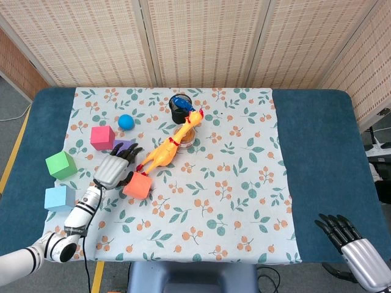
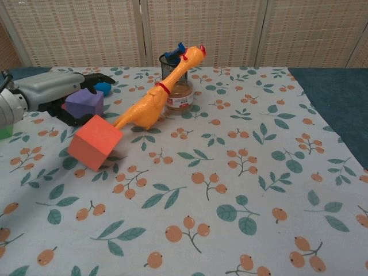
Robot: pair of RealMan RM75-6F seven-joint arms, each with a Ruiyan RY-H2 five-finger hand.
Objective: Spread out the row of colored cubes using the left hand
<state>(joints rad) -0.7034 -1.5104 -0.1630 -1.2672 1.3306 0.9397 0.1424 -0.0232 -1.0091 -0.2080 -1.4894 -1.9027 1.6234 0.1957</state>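
Note:
My left hand point(image 1: 113, 170) lies over the purple cube point(image 1: 126, 145), whose far edge shows past the fingertips. In the chest view the left hand point(image 2: 53, 92) wraps the purple cube point(image 2: 84, 104), fingers over its top and thumb at its near side. The orange cube point(image 1: 137, 186) touches the hand's right side and sits tilted, as the chest view of the orange cube point(image 2: 95, 142) shows. The pink cube point(image 1: 102, 137), green cube point(image 1: 61, 165) and light blue cube point(image 1: 59, 198) stand apart at the left. My right hand point(image 1: 353, 243) hangs open at the bottom right, off the table.
A yellow rubber chicken point(image 1: 168, 149) lies just right of the cubes, leaning on a jar point(image 1: 187, 138). A black pen cup point(image 1: 180, 107) and a blue ball point(image 1: 126, 121) stand behind. The flowered cloth point(image 1: 244, 183) stretches to the right.

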